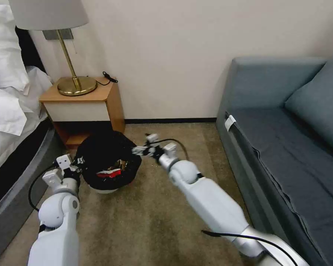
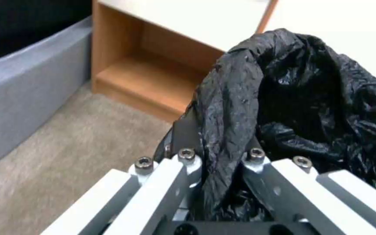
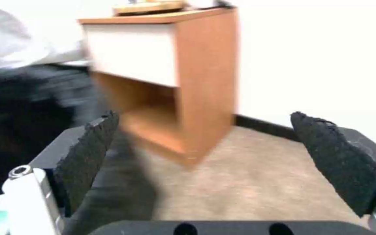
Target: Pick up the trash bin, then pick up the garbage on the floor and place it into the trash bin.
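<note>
The left gripper (image 2: 220, 156) is closed on the bag-wrapped rim of the trash bin (image 1: 108, 162), a fold of the black liner (image 2: 310, 107) being pinched between its jaws at the bin's left side. The right gripper (image 3: 214, 156) is held with its jaws spread wide and nothing between the black pads (image 3: 90, 147); it is seen just beside the bin's right rim, above the carpet (image 1: 155, 218). The bin is tilted, mouth toward the robot, in front of the nightstand (image 1: 85, 107), between the bed (image 1: 11, 111) and the sofa (image 1: 285, 147). Garbage (image 1: 111, 171), red-and-white and gold pieces, is seen inside the bin. Only a few small pale bits are seen on the visible carpet, so the task is judged nearly or fully complete.
</note>
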Controlling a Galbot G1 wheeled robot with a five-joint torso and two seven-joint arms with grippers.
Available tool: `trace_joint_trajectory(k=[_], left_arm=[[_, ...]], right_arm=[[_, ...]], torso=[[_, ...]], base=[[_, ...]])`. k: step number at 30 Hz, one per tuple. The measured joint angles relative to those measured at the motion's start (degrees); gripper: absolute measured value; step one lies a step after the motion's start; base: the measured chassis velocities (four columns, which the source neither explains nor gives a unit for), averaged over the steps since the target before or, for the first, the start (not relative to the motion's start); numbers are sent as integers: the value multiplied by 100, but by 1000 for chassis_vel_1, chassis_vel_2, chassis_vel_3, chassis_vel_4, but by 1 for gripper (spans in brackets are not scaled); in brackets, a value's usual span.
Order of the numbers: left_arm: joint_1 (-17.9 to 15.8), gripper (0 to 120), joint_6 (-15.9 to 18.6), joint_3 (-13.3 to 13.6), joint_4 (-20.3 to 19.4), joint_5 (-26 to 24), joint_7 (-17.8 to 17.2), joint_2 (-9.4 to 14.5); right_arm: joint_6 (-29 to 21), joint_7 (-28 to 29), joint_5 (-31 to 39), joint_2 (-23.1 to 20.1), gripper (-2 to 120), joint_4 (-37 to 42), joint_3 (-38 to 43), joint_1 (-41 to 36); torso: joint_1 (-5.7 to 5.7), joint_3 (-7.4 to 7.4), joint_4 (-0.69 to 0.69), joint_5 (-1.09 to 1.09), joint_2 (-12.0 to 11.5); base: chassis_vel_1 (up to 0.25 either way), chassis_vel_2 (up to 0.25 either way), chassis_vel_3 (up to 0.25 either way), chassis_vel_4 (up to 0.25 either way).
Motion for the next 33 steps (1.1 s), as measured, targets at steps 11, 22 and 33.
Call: trace_joint_trajectory(k=[11, 22, 33], left_arm=[[108, 5, -9, -333, 452, -858, -81, 23], [80, 9, -71, -331, 938, -1389, -58, 32], [117, 49, -99, -480, 1040, -1234, -68, 130]], right_arm=[[71, 3, -156, -283, 100, -81, 819, -420], [81, -186, -276, -305, 100, -91, 1009, -683], [85, -223, -311, -273, 100, 13, 1089, -896]], torso=[[0, 0, 0, -1, 0], [0, 0, 0, -2, 0], [0, 0, 1, -2, 0]], base=[[0, 0, 0, 0], [0, 0, 0, 0], [0, 0, 0, 0]])
